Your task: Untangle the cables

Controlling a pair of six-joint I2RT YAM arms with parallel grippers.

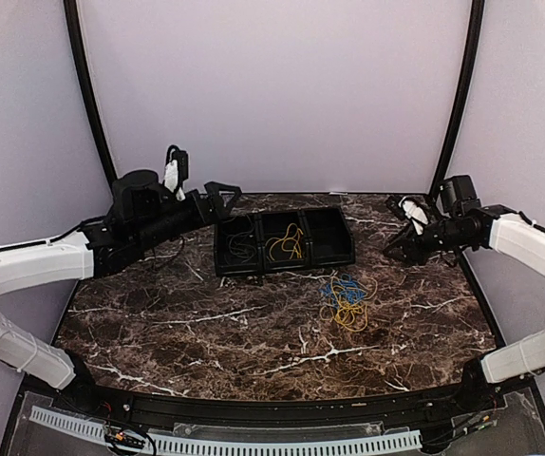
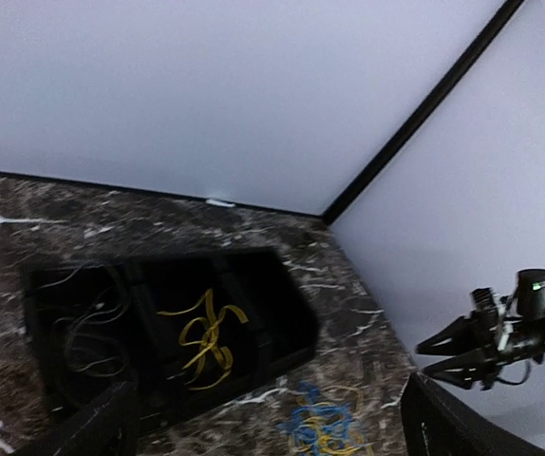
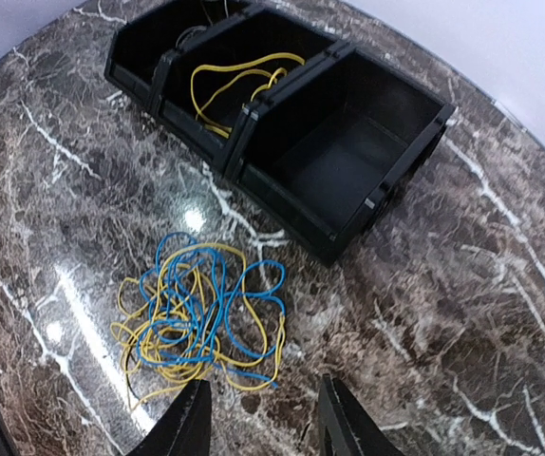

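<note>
As the left pincer (image 1: 223,198) and right pincer (image 3: 263,418) hover spread and empty, the cables (image 3: 197,318) lie tangled on the bench (image 1: 206,332) at five o'clock from the tray (image 1: 287,264), light and limp, likely best taken by one outlying loop.

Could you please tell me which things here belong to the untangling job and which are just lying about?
Job: the cables, a yellow-and-blue tangle on the table; likely the black tray holding a yellow cable.
Lying about: the white slotted strip at the near edge.
</note>
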